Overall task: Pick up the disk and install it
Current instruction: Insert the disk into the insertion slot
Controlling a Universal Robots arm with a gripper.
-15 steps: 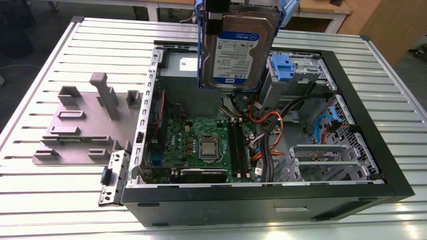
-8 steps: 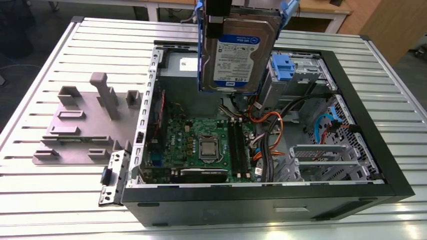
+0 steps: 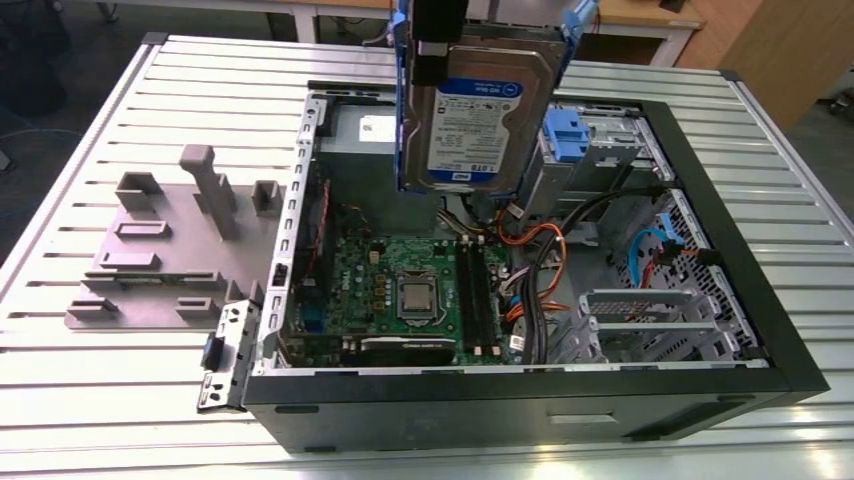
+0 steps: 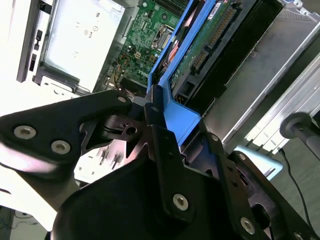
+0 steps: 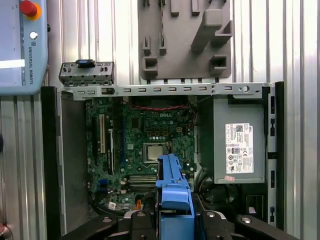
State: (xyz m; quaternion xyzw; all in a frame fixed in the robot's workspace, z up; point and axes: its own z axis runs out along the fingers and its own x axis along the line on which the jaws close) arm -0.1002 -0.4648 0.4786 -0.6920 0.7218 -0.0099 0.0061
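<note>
The disk (image 3: 474, 110) hangs upright above the back of the open computer case (image 3: 534, 400), its white-and-blue label facing the exterior camera and blue rails along its edges. My gripper (image 3: 438, 45) is shut on its upper end. In the second wrist view the black fingers (image 4: 162, 145) clamp the blue carrier (image 4: 175, 112), and the disk's circuit side (image 4: 210, 40) stretches away over the case. In the first wrist view the blue end tab (image 5: 172, 192) sits in my gripper (image 5: 173, 220), above the motherboard (image 5: 145, 145).
A grey fixture plate (image 3: 160, 250) with upright posts lies on the slatted table at the exterior view's left. Inside the case are a grey power supply (image 5: 239, 145), orange and black cables (image 3: 547, 250), a blue bracket on the drive bay (image 3: 566, 135) and a metal cage (image 3: 641, 320). A pendant (image 5: 22, 45) lies beside the case.
</note>
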